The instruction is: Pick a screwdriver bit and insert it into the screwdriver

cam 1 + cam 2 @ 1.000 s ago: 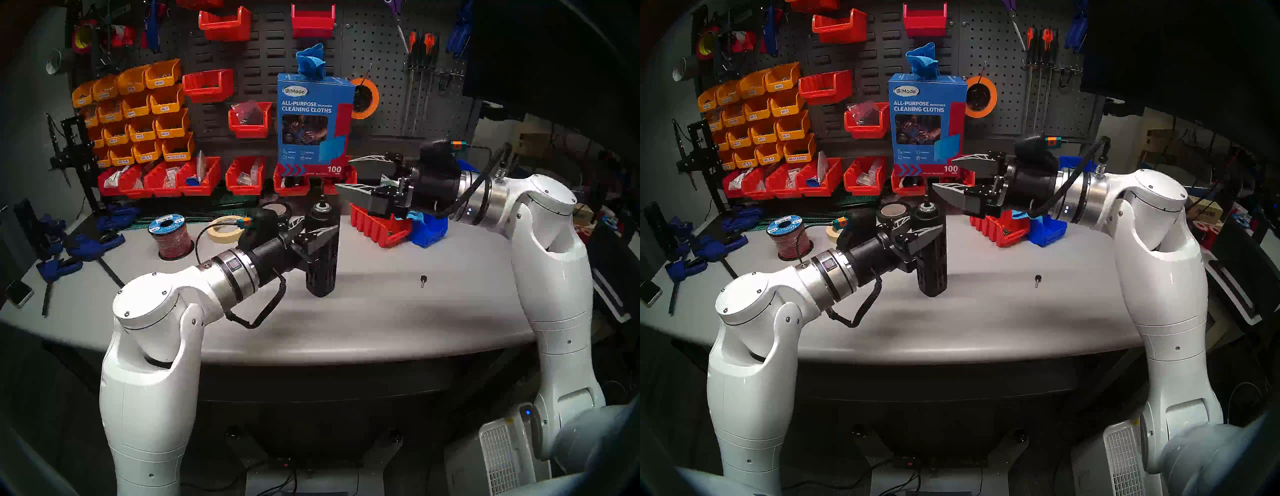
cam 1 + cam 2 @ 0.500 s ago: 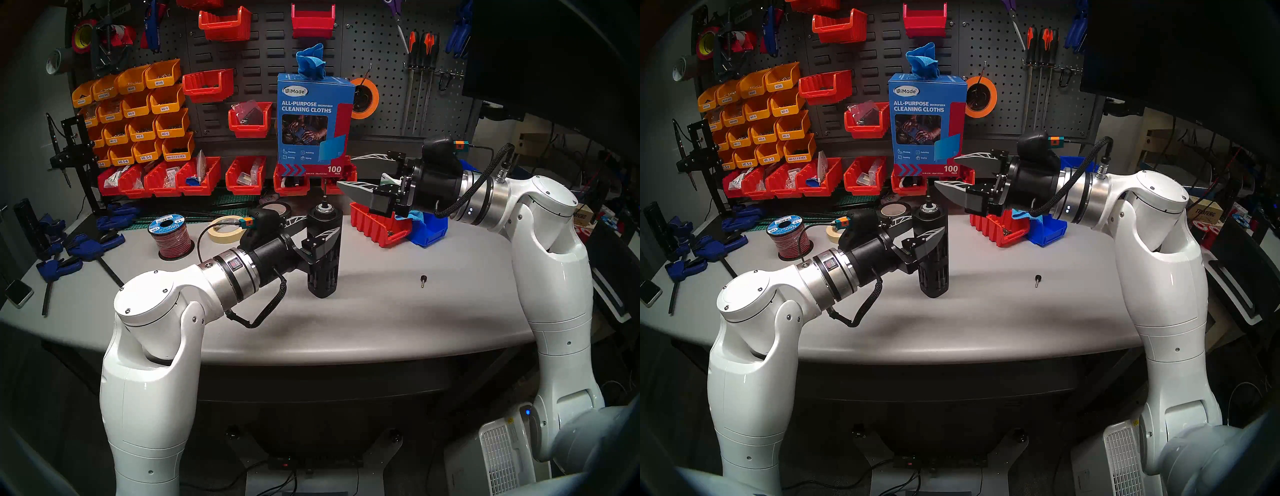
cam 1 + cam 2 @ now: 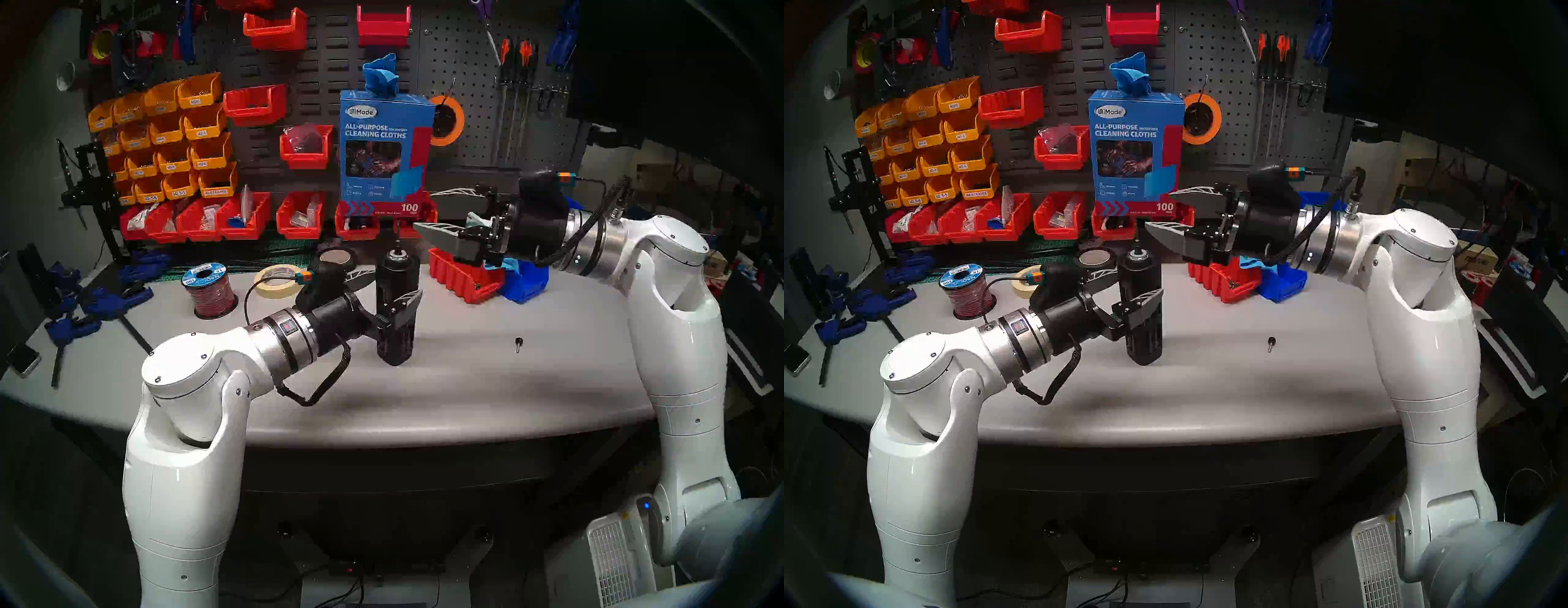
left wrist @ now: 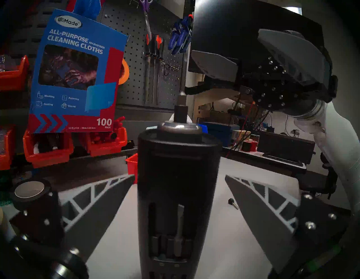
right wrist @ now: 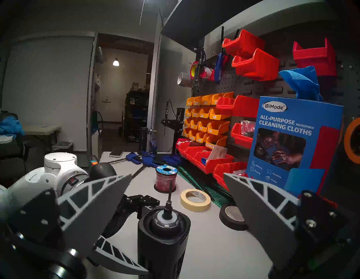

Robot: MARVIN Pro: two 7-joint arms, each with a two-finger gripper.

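A: Wide look first: the grey tabletop [image 3: 466, 382] fills the middle, and both white arms reach in over it, level.

B: And behind it the blue cloth box [image 3: 384, 148] stands at the pegboard, over a row of red bins.

A: Right in the centre, the screwdriver [image 3: 396, 305] stands upright on the tabletop, a thick black cylinder with slots down its body.

B: The left pincer [image 3: 392, 286] is spread wide around it. In the left wrist view there's clear tabletop between each finger and the cylinder, so nothing is gripped.

A: One finger [image 4: 97, 196] on either side, both clear of it. And the right pincer [image 3: 424, 210]?

B: Open too, holding nothing, hanging above and to the right of the screwdriver, pointing left toward its top.

A: Look at that top: a silver-ringed socket, and the bit [image 5: 169, 196] stands straight up out of it, thin and dark.

B: The left wrist view agrees; the bit [image 4: 182, 97] rises from the socket, upright.

A: Smaller things: a red wire spool [image 3: 210, 288] and a tape roll [image 3: 278, 280] sit left of the screwdriver.

B: And smallest, a black round-headed pin [image 3: 518, 343] lies alone on the tabletop to the right, well apart from everything.
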